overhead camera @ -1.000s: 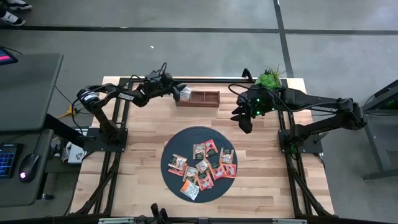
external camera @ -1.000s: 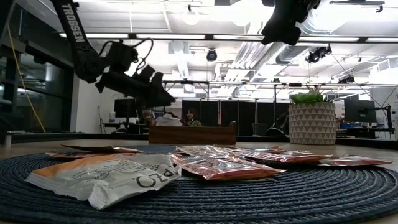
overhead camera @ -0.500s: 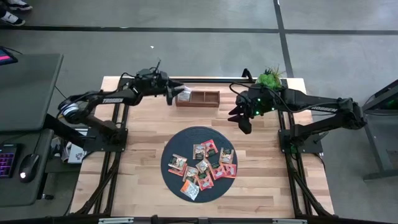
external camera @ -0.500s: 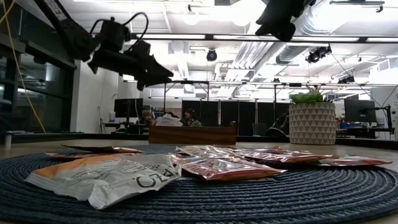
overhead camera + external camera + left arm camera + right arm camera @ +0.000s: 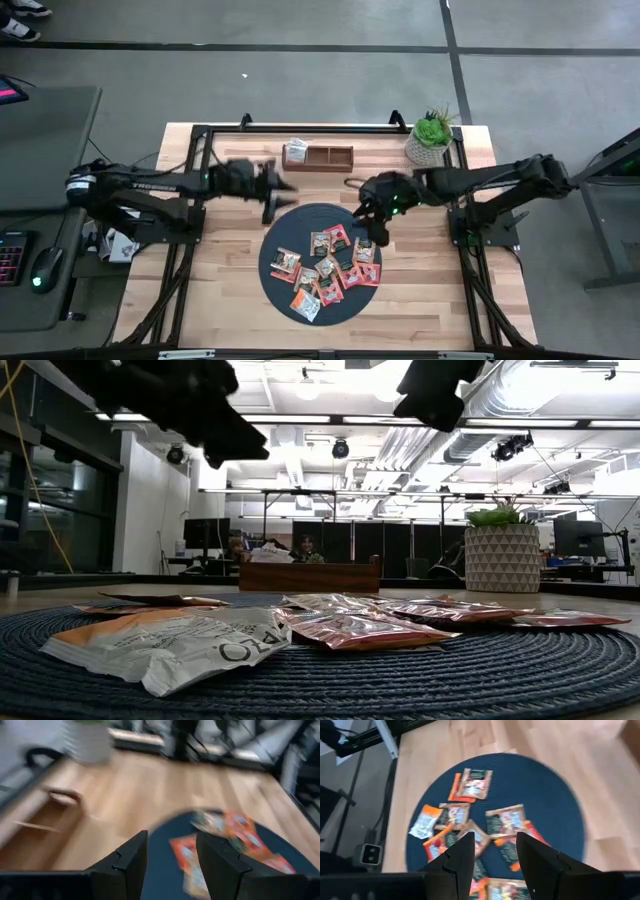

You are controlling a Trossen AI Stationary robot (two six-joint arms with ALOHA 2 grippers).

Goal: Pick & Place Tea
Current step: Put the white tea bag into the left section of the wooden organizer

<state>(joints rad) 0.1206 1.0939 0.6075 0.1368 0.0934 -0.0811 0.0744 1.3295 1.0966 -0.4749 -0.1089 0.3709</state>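
Observation:
Several tea sachets (image 5: 322,262), orange, red, white and dark, lie flat in a loose heap on a dark round mat (image 5: 300,222). One white sachet (image 5: 296,148) sticks up out of the left end of a wooden box (image 5: 318,156) at the far edge. My left gripper (image 5: 275,195) hovers open above the mat's far left rim, with nothing between its fingers (image 5: 172,840). My right gripper (image 5: 375,225) hovers open over the mat's far right part, above the sachets (image 5: 505,822), and is also empty (image 5: 495,840).
A potted plant (image 5: 428,140) stands at the far right corner. Black frame rails (image 5: 190,200) run along the table's left and right sides. Bare wood (image 5: 230,290) lies around the mat. In the low view, both grippers hang well above the sachets (image 5: 350,625).
My left gripper has swung from the wooden box toward the near edge, out over the mat's far left rim, and the white sachet has stayed in the box. My right gripper has moved left and down from the far right to above the mat.

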